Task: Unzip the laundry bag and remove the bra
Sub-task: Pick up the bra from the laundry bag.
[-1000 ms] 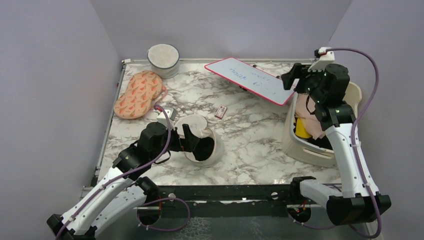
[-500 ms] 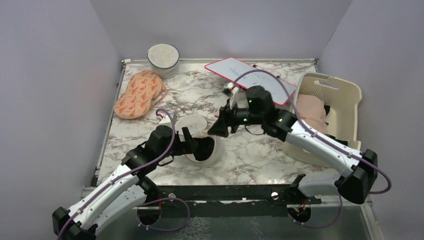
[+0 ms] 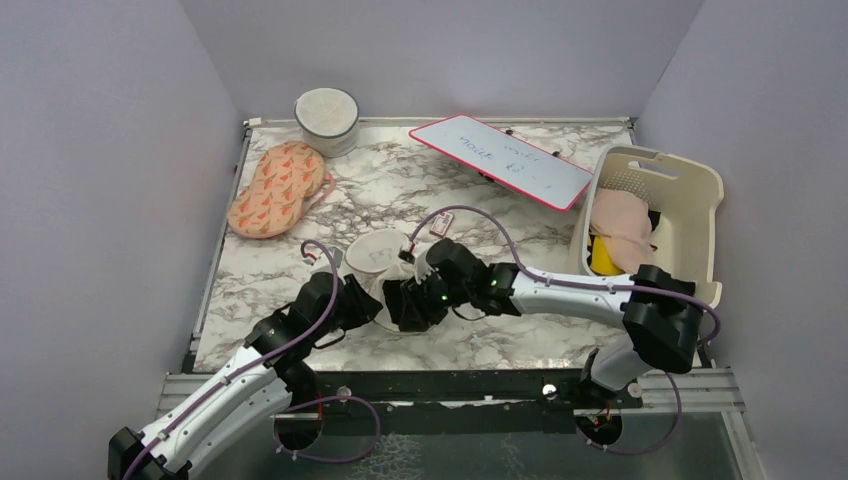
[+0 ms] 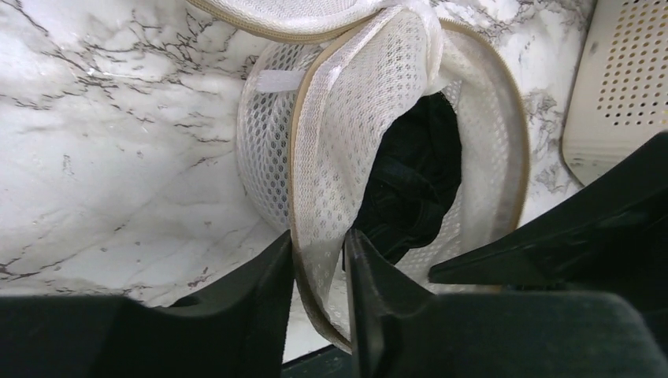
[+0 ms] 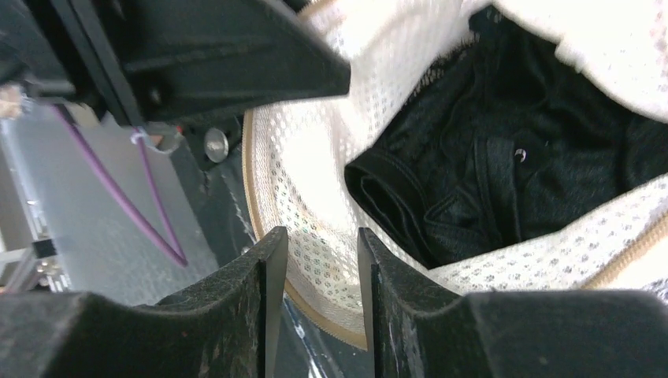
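Note:
The laundry bag (image 3: pixel 378 255), round cream mesh, lies unzipped at the front centre with black clothes (image 4: pixel 417 173) inside. My left gripper (image 3: pixel 372 300) is shut on the bag's zipper-edged mesh wall (image 4: pixel 315 236), which fills the gap between its fingers. From the right, my right gripper (image 3: pixel 405 305) reaches to the same opening. Its fingers are narrowly open and straddle the mesh rim (image 5: pixel 315 236), beside the black clothes (image 5: pixel 504 181). The pale pink bra (image 3: pixel 620 218) lies in the cream basket (image 3: pixel 690 185) at the right.
A yellow garment (image 3: pixel 602 255) sits in the basket under the bra. A red-edged whiteboard (image 3: pixel 500 160) lies at the back. An orange-patterned pouch (image 3: pixel 275 190) and a round cream container (image 3: pixel 327 118) are at the back left. A small red-and-white tag (image 3: pixel 441 223) lies mid-table.
My right arm swung from over the basket down to the bag's opening, its jaws narrowing. My left gripper went from wide open to shut on the bag's mesh wall.

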Available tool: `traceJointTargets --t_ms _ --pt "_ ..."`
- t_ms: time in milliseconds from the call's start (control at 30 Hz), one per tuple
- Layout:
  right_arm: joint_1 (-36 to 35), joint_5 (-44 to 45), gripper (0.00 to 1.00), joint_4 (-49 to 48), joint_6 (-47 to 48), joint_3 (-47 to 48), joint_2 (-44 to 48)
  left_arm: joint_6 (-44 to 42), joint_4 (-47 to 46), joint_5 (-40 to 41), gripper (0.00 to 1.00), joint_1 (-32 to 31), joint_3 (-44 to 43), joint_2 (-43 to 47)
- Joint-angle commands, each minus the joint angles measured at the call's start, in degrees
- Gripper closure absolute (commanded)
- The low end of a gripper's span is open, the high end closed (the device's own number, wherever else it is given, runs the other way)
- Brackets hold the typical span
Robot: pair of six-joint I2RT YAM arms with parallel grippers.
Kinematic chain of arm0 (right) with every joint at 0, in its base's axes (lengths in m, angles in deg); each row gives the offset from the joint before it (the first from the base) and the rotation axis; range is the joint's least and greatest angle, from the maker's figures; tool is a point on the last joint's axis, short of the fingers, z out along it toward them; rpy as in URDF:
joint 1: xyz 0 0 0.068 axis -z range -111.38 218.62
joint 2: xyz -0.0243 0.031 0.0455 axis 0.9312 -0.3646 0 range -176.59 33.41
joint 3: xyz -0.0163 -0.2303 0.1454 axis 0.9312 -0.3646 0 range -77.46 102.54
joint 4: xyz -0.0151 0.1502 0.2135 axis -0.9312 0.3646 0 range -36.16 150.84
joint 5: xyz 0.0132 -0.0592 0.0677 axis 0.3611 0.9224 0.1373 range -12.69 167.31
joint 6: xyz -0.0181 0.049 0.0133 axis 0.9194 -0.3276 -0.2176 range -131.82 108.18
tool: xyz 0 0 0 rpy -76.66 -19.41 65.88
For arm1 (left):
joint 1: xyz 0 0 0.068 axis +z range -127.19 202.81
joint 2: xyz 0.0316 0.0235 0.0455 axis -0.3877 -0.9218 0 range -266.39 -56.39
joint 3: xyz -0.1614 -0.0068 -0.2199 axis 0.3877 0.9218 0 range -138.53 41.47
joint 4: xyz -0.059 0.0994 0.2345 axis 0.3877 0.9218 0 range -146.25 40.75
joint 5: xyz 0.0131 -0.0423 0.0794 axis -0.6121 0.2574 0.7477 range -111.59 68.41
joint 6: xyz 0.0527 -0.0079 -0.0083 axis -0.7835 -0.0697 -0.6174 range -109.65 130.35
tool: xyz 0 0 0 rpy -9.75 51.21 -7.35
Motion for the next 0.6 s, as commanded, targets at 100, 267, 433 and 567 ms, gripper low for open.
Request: traceJointTargets --t_ms 100,267,433,567 --pt "-2.93 9.88 0.64 -7.56 -2.16 -8.09 1.59 2.57 -2.74 -2.96 0.87 -0.15 2.94 0.41" --pt "-3.12 9.60 0.64 -8.78 -3.68 -10.36 -0.27 2.74 -3.65 -3.26 0.92 -0.15 4.22 0.42" --pt "-3.23 9.81 0.64 -6.38 -2.21 -7.35 1.04 2.63 -4.23 -3.20 0.98 -0.15 4.78 0.35" --pt "-3.26 8.78 0.61 -4.43 0.15 -3.12 2.34 2.66 -4.59 -3.95 1.00 -0.15 4.91 0.24"
